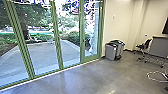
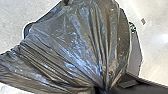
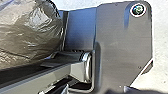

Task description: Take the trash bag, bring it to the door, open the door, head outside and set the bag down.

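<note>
Left hand [image 2: 101, 89], at the lower edge of the left wrist view, is clamped, as judged from the converging pleats, on the gathered neck of the black trash bag [image 2: 75, 47]; the state of the right hand cannot be told. The bag spreads over the left and centre of that frame, near the robot's base plate [image 3: 120, 37]. Likely failures are slipping or tearing of the thin film under load, and snagging on a plate corner or the jointed bar [image 3: 57, 75] if the bag swings. In the head view, the floor [image 1: 82, 78] affords room for travel from bottom centre toward what appears to be the glass door [image 1: 91, 58], right of centre. Limiting edges are the green-framed glass wall [image 1: 58, 45] at left and the grey bins [image 1: 111, 51] just right of the door; a wide turn could strike either.
</note>
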Robot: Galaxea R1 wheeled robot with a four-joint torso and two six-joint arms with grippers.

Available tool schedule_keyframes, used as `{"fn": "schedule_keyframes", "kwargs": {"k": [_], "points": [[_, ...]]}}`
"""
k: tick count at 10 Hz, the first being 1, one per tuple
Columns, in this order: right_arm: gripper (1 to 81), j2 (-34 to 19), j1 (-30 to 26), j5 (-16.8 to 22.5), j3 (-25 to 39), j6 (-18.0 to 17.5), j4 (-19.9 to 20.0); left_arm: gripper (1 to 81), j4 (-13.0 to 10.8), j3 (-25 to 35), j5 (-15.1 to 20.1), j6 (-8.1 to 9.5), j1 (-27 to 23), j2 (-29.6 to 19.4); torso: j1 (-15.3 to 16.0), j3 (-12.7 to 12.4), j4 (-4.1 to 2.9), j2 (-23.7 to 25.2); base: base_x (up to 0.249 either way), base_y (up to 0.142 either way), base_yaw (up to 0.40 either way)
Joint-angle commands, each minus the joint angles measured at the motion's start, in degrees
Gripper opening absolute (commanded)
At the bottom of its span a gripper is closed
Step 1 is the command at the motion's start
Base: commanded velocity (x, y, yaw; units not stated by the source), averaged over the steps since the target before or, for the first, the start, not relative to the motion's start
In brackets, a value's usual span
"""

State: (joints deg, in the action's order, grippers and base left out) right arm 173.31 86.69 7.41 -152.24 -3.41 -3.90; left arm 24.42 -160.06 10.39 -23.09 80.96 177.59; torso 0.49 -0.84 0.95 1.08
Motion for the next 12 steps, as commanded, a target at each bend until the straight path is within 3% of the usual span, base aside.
{"fn": "schedule_keyframes", "kwargs": {"k": [1, 2, 12], "points": [[81.1, 0.2, -2.9, 3.4, 0.2, 0.1, -0.1, 1.0, 0.0, 0.2, -2.1, -4.22, -1.8, 0.8, 0.0, 0.0, 0.0, 0.0, 0.126, 0.0, 0.0], [81.1, 0.2, -2.9, 3.4, 0.2, 0.2, -0.1, 1.0, 0.0, 0.2, -3.2, -4.95, -1.7, 1.0, 0.0, 0.0, 0.0, 0.0, 0.127, 0.0, 0.0], [81.1, 0.1, -2.5, 3.3, 0.2, 0.2, -0.1, 1.0, 0.0, 0.2, -3.1, -4.95, -1.6, 1.4, 0.0, 0.0, 0.0, 0.0, 0.136, 0.0, 0.0]]}}
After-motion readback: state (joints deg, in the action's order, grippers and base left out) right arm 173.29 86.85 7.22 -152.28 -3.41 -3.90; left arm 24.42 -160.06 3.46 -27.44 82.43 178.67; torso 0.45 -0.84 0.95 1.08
